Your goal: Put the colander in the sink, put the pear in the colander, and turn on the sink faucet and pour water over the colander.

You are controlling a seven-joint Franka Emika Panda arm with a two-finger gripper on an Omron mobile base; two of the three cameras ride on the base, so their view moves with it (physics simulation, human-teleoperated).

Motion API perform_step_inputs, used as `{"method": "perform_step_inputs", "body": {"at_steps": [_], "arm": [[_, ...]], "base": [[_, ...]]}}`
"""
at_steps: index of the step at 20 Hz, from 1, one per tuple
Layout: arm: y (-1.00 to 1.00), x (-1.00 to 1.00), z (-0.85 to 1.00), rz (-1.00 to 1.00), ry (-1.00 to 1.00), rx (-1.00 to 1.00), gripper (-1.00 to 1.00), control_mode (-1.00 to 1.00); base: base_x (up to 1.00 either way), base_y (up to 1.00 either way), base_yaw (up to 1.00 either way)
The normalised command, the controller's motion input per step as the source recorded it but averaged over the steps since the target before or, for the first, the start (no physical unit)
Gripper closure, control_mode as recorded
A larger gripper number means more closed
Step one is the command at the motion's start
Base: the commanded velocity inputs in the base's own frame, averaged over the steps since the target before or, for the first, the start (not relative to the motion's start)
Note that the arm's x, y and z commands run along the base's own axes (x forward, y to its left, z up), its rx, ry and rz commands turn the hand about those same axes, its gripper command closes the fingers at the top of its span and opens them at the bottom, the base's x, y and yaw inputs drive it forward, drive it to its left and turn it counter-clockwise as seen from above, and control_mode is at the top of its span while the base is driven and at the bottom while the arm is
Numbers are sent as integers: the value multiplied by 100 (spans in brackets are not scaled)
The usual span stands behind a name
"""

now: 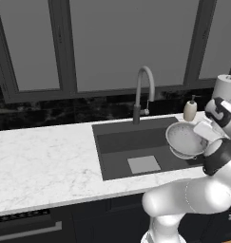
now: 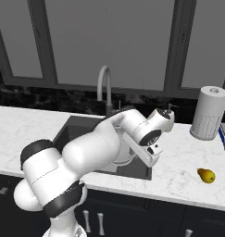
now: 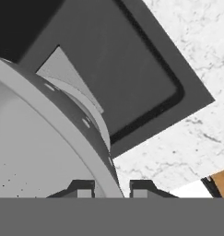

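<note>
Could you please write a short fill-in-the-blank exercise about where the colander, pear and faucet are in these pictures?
1. The pincer is shut on the rim of the ____.
2. The colander hangs over the right part of the ____.
3. The pear lies on the ____, right of the sink.
4. No ____ runs from the sink faucet.

Missing words: colander; sink; counter; water

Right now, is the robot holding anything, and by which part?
Yes. The gripper holds the colander by its rim, fingers pinching the wall, over the sink.
</note>
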Motion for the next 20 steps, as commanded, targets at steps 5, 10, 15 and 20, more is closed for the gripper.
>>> {"method": "perform_step_inputs", "body": {"at_steps": [5, 10, 15, 20], "arm": [[0, 31, 0, 22, 0, 8, 100, -100], [0, 18, -8, 23, 0, 1, 100, -100], [2, 30, -28, 13, 0, 0, 100, -100], [13, 39, -32, 4, 0, 4, 100, -100]], "base": [[0, 0, 0], [0, 0, 0], [0, 0, 0], [0, 0, 0]]}}
